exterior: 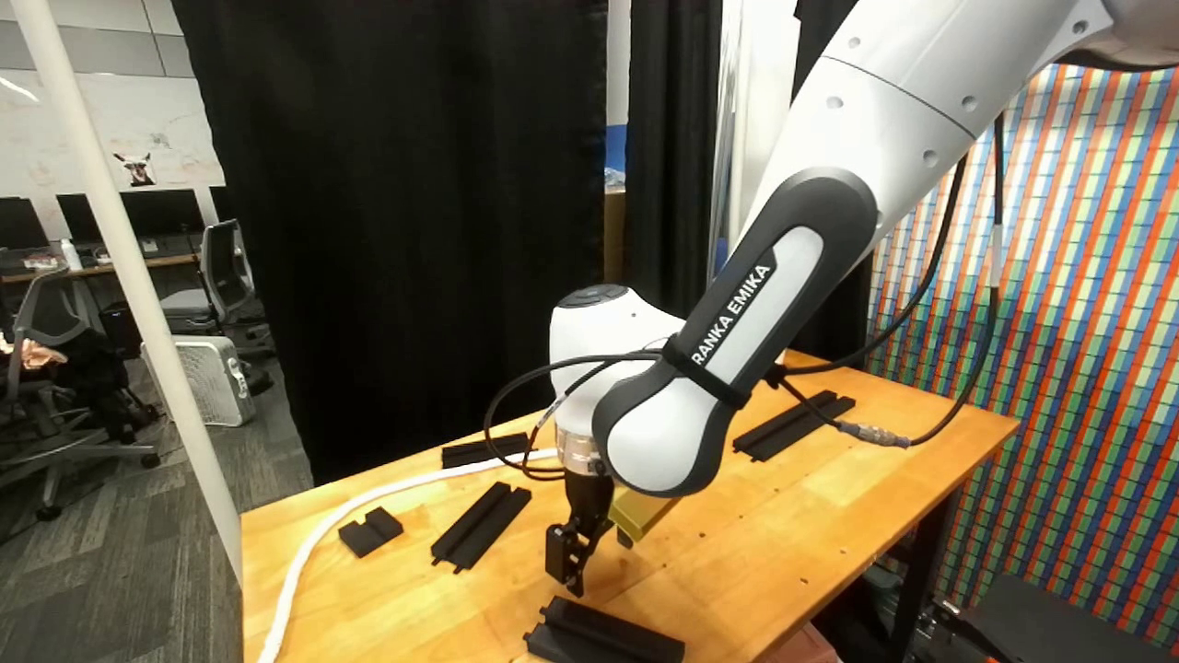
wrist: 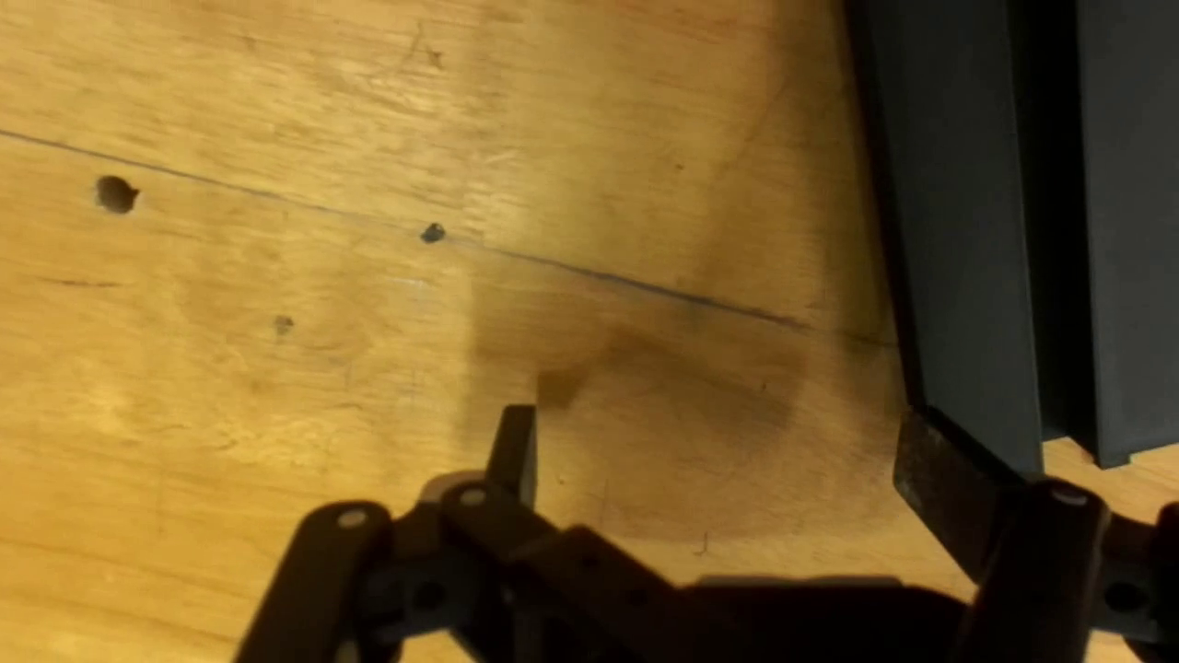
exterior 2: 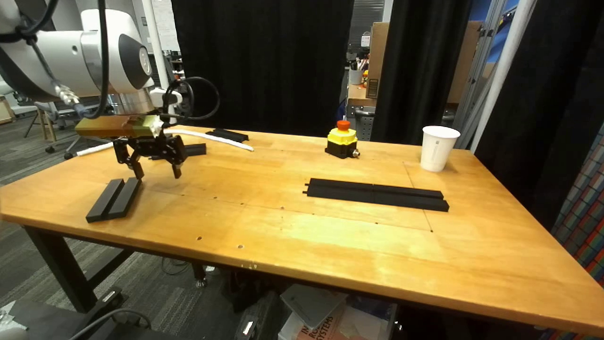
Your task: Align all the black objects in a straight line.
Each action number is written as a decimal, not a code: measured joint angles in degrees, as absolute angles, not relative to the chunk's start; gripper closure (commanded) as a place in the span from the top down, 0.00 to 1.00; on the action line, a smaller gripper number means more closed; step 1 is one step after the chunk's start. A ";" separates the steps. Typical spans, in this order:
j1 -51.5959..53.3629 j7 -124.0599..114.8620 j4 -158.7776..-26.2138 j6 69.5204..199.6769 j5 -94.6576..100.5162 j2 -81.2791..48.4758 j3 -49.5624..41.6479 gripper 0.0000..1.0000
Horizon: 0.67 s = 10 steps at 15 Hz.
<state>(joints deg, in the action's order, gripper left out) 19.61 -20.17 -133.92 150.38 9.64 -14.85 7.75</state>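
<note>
One white cup (exterior 2: 435, 152), contents hidden

A little black block (exterior: 370, 534) lies near a grooved block (exterior: 486, 523). A back block (exterior: 465, 453) and a front block (exterior: 608, 631) lie apart. Two black bars (exterior 2: 340, 191) touch end to end.

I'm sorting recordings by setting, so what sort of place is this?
Probably a robotics lab, perhaps within an office: a robot arm extends over a wooden table, what looks like an emergency-stop button sits on it, and office chairs stand in the background.
</note>
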 measured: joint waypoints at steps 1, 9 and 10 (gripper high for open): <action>19.68 -20.16 -133.92 149.79 9.64 -14.81 8.17 1.00; 19.97 -19.73 -133.94 146.44 9.10 -14.18 13.00 1.00; 20.02 -19.73 -133.95 146.36 9.06 -13.99 13.46 1.00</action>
